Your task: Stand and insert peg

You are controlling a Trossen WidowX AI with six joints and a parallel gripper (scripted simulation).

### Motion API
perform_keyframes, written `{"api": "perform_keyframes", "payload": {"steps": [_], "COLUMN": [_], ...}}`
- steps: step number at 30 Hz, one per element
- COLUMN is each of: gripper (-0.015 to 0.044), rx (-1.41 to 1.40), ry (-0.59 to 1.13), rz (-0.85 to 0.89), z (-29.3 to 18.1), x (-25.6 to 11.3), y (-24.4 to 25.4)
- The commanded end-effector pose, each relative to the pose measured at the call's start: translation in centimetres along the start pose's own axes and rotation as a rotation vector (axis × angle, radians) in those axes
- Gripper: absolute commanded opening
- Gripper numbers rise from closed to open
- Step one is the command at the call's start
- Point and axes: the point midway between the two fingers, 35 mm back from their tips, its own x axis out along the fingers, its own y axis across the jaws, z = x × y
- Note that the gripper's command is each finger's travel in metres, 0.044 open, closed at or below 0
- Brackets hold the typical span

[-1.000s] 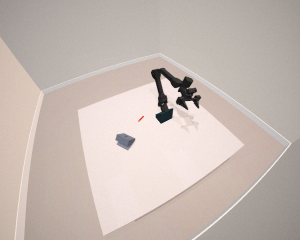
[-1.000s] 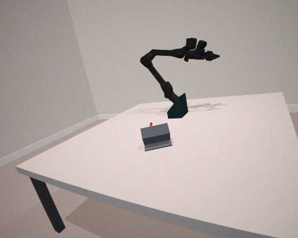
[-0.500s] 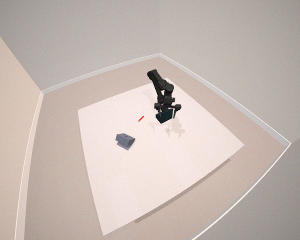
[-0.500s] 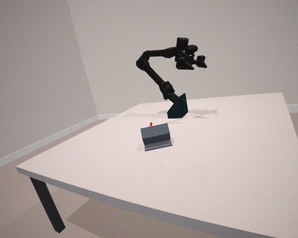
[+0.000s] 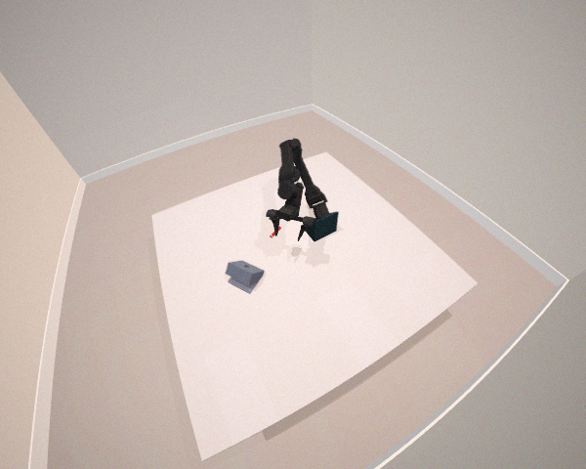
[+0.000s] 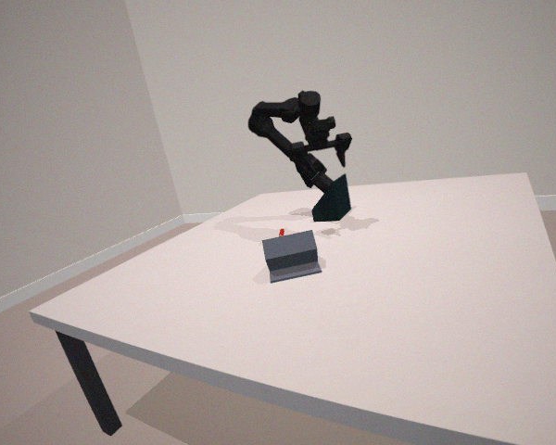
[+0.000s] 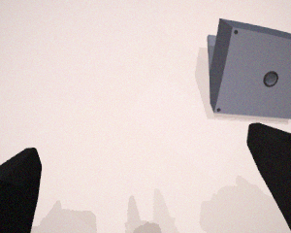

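Observation:
The red peg (image 5: 272,234) (image 6: 282,233) lies on the table, partly hidden by a finger in the top view and by the panel in the exterior view; its white band is too small to place surely. It is not in the wrist view. The blue-grey sloped panel (image 5: 238,273) (image 6: 290,245) (image 7: 247,63) stands farther out from the robot than the peg. Its round hole (image 5: 246,266) (image 7: 271,79) shows in the face; the exterior camera sees the panel's back. My gripper (image 5: 287,237) (image 6: 326,176) (image 7: 145,147) is wide open and empty, above the table with its fingers pointing down.
The dark teal base block (image 5: 324,226) (image 6: 334,203) of the arm stands beside the gripper. The white table (image 5: 333,322) (image 6: 388,306) (image 7: 112,73) bears the arm's shadows, which also show low in the wrist view. The panel is the obstacle at the wrist view's upper right.

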Motion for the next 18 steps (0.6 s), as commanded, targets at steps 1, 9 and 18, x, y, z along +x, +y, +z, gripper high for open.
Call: {"api": "perform_keyframes", "payload": {"steps": [1,9,18], "gripper": [0.044,0.044,0.044], "rx": [0.074,0.197,0.282], "ry": [0.096,0.308,0.57], "rz": [-0.029,-0.075,-0.098], "z": [-2.2,-7.9,-15.3], "x": [1.0,2.3,2.0], "y": [-3.6,-9.2,-13.9]}}
